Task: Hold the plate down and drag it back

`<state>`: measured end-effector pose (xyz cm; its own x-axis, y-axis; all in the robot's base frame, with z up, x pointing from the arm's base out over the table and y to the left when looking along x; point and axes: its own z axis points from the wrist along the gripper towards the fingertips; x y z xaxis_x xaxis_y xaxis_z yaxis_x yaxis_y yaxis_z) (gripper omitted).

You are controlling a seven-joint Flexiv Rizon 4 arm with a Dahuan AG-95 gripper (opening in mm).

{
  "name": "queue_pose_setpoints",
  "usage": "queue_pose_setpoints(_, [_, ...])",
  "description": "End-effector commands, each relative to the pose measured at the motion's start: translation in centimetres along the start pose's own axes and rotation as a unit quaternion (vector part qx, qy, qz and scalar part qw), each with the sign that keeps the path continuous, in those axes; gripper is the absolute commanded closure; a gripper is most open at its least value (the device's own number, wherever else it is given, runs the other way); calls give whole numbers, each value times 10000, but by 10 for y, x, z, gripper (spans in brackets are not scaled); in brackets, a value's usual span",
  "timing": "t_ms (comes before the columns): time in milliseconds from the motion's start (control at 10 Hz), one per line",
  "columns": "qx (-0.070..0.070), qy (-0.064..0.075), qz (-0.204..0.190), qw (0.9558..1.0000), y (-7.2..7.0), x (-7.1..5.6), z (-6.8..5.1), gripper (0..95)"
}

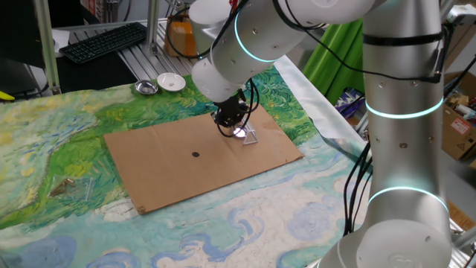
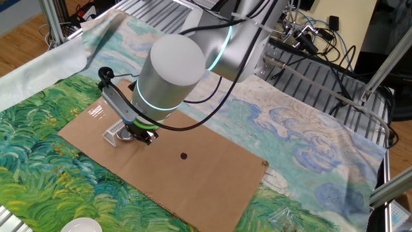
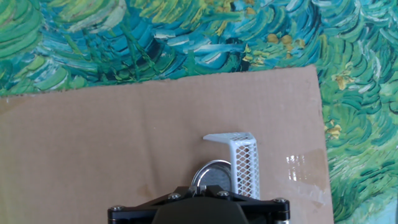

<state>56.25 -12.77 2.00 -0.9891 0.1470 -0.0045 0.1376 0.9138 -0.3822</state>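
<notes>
I have the gripper (image 1: 233, 128) low over the cardboard sheet (image 1: 186, 160) on the cloth-covered counter (image 1: 67, 149), pressing toward the plate (image 3: 211, 174), a small shiny metal dish lying near one end of the sheet. In the hand view its rim shows just past the gripper body, touching or just beside a white mesh bracket (image 3: 244, 163). The fingers are closed.

I judge the plate light, stiff and slick, so it should slide easily on cardboard but could skate out sideways from under an off-centre push. Its shallow rim offers little to pinch, so the place to bear on is the flat middle, straight down, with steady pressure through the drag. The bracket sits close enough to snag or ride along.

A second metal dish (image 1: 146, 88) and a white bowl (image 1: 171, 82) rest together on the cloth, well apart from the work. A dark spot (image 1: 195, 155) marks the sheet's middle.
</notes>
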Motion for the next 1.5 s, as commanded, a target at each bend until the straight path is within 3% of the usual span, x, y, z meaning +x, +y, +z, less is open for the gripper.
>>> queue_pose_setpoints(100, [16,9,-27,10000,-2,2,-1,950])
queue_pose_setpoints(1500, [298,10,-98,9995,-3,2,3,950])
